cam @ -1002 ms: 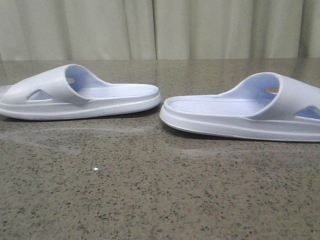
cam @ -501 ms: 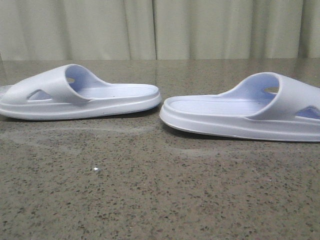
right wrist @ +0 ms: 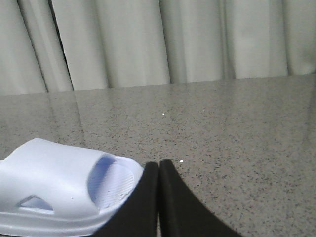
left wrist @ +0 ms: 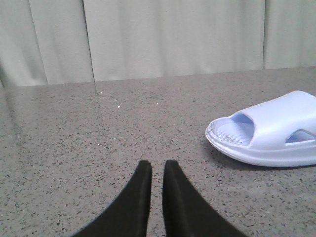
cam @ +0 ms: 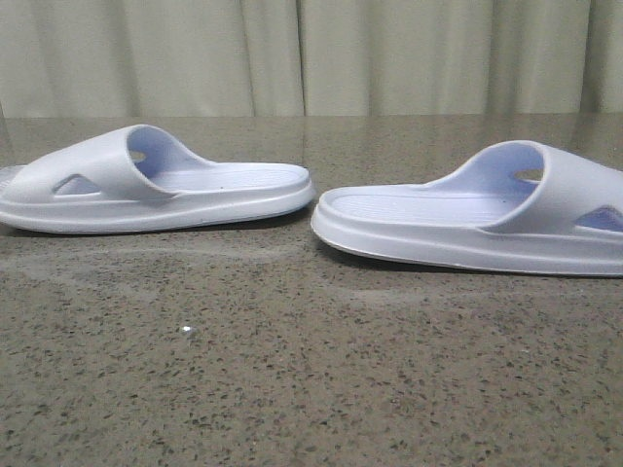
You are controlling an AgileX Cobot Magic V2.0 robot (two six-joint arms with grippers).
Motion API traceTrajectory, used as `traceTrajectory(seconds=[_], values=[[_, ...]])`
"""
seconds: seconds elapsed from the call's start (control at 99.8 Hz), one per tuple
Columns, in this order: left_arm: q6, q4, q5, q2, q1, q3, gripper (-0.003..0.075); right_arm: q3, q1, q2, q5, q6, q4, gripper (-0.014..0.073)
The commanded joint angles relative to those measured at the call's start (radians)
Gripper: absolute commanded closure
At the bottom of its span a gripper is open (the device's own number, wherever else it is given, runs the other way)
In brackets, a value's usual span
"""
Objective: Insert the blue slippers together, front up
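Front view: both blue slippers flat on the speckled stone surface [cam: 292,389], soles down, heel ends facing each other across a small gap, not touching. Left slipper [cam: 156,185] has its strap toward the left edge of the view; right slipper [cam: 477,219] has its strap toward the right and runs off the frame edge. No arm or gripper shows here. Nothing inserted, nothing lifted, so my read is the task hasn't started.

Left wrist view: left gripper [left wrist: 157,170] sits low over bare surface, jaws narrow with just a thin slit between the tips, holding nothing. One slipper [left wrist: 269,131] lies off to the side, toe opening toward the camera, well apart from the jaws.

Right wrist view: right gripper [right wrist: 158,168] has its jaws pressed together, no visible gap, empty. The other slipper [right wrist: 59,192] lies just beside the fingers; can't tell if a finger touches its edge or only overlaps it in view.

Remaining, as I judge it: everything. Jaws need opening, each arm takes its slipper, then one gets nested into the other with the fronts pointing up. Both slippers are the same soft moulded foam, so expect the straps to flex when pushed together.
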Motion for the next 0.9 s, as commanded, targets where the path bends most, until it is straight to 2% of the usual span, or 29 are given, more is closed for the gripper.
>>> traceTrajectory(seconds=[0.0,0.261,0.681,0.752,0.892], values=[[-0.008,-0.009,-0.090,-0.029,0.000,0.010,0.0704,0.021,-0.006,-0.020,-0.111,-0.007,-0.001,0.0701],[-0.008,-0.011,-0.090,-0.029,0.000,0.010,0.0704,0.021,-0.006,-0.020,-0.175,-0.007,-0.001,0.0701],[-0.008,-0.011,-0.094,-0.029,0.000,0.010,0.0704,0.021,-0.006,-0.020,-0.174,-0.007,-0.001,0.0701],[-0.008,-0.071,-0.135,-0.029,0.000,0.010,0.0705,0.017,-0.006,-0.020,-0.174,-0.006,-0.001,0.0701],[-0.008,-0.310,-0.203,-0.029,0.000,-0.005,0.0705,-0.037,-0.006,-0.020,-0.125,-0.006,-0.001,0.0700]])
